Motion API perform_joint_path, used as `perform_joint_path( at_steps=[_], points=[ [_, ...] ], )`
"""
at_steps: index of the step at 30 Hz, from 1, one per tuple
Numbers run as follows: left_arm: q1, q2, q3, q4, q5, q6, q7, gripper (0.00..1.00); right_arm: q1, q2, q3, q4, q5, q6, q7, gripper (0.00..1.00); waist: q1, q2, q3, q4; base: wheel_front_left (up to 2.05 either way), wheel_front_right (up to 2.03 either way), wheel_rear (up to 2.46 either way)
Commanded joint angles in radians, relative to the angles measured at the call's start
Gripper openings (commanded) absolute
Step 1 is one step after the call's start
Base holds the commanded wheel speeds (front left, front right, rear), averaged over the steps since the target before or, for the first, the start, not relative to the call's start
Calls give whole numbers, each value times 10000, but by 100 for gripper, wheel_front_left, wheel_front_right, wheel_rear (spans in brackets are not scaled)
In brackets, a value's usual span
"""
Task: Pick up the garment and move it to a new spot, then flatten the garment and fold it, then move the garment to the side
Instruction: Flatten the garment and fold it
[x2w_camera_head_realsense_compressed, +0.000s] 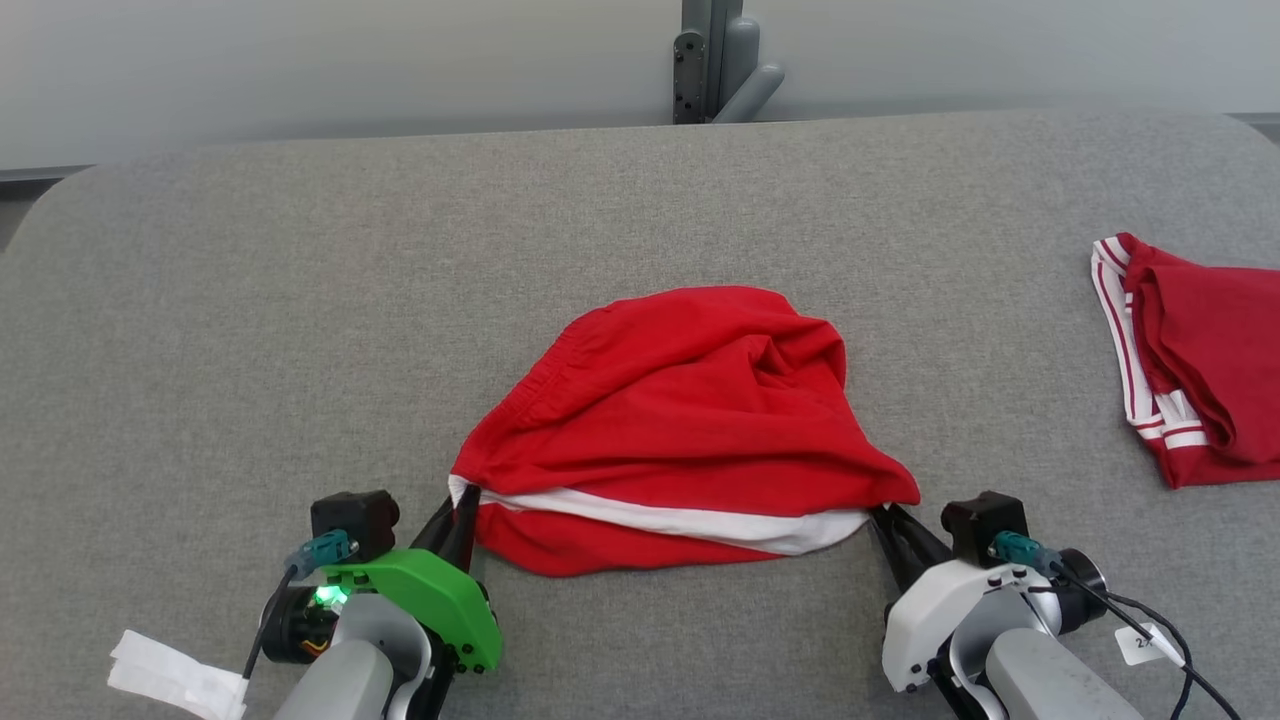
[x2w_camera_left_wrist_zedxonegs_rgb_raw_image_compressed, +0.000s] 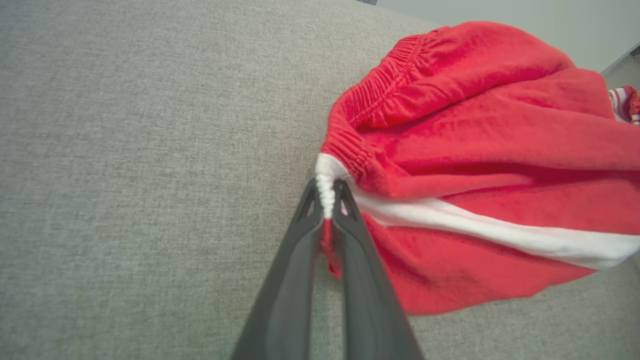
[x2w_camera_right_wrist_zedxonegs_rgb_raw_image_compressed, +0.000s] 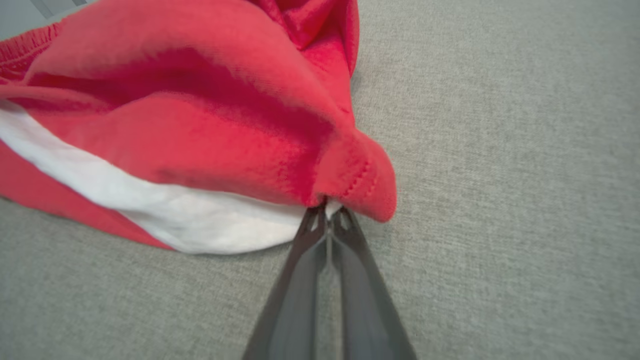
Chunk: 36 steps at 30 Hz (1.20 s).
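A grey woven surface (x2w_camera_head_realsense_compressed: 640, 190) with rounded far corners stretches ahead of both grippers to a pale wall (x2w_camera_head_realsense_compressed: 300, 60), where a grey post (x2w_camera_head_realsense_compressed: 715, 60) stands behind its far edge. The crumpled red garment (x2w_camera_head_realsense_compressed: 680, 410) lies on it between the tools, with the left gripper (x2w_camera_head_realsense_compressed: 462, 510) pinched tight on its white-edged waistband corner and the right gripper (x2w_camera_head_realsense_compressed: 885, 522) closed narrow on the opposite hem corner. Well off to the right gripper's right lies a second red garment (x2w_camera_head_realsense_compressed: 1200, 370) with white stripes.

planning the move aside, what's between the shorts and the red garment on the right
Bare grey table, seen in the head view, separates the shorts from the folded garment; the right gripper grips the shorts' near corner.
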Motion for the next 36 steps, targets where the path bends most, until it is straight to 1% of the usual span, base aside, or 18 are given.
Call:
perform_joint_path(
  at_steps=[1,5,8,12,17,21,25,31,32,36],
  points=[
    [-53,54,0,-8,-46,41,-75,0,-100,-2,26,56,45,-4,-27,0,0,0,-17,7,0,0,0],
    [37,53,32,-50,-89,73,-209,0,66,-82,-118,-151,128,-4,-28,0,0,0,-98,-16,0,0,0],
    [160,31,77,-215,-164,44,-405,0,370,-181,-281,-658,296,-4,-28,0,0,0,-209,-52,0,0,0],
    [396,-68,258,-682,-520,-111,-674,0,899,-439,-603,-1848,681,-4,-28,0,0,0,-427,-146,0,0,0],
    [810,-129,526,-1640,-1035,-229,-799,0,1768,-788,-1130,-3766,1405,-4,-28,0,0,0,-796,-330,0,0,0],
    [1193,-182,722,-2724,-1600,-346,-711,0,2370,-1169,-1320,-5347,2153,-4,127,0,0,0,-1130,-484,0,0,0],
    [1522,-130,916,-4100,-2137,-345,-434,0,2903,-1442,-1602,-7081,2670,-4,653,0,0,0,-1360,-612,0,0,0],
    [1926,115,1232,-6370,-2768,-62,179,0,3436,-1585,-2219,-9487,3220,-3,1592,0,0,0,-1597,-764,0,0,0],
    [1926,115,1232,-6370,-2768,-62,179,0,3436,-1585,-2219,-9487,3220,-3,1592,0,0,0,-1597,-764,0,0,0],
    [1954,351,1445,-8068,-3160,209,760,0,3625,-1488,-2742,-10961,3734,-3,2320,0,0,0,-1689,-824,0,0,0]
  ],
)
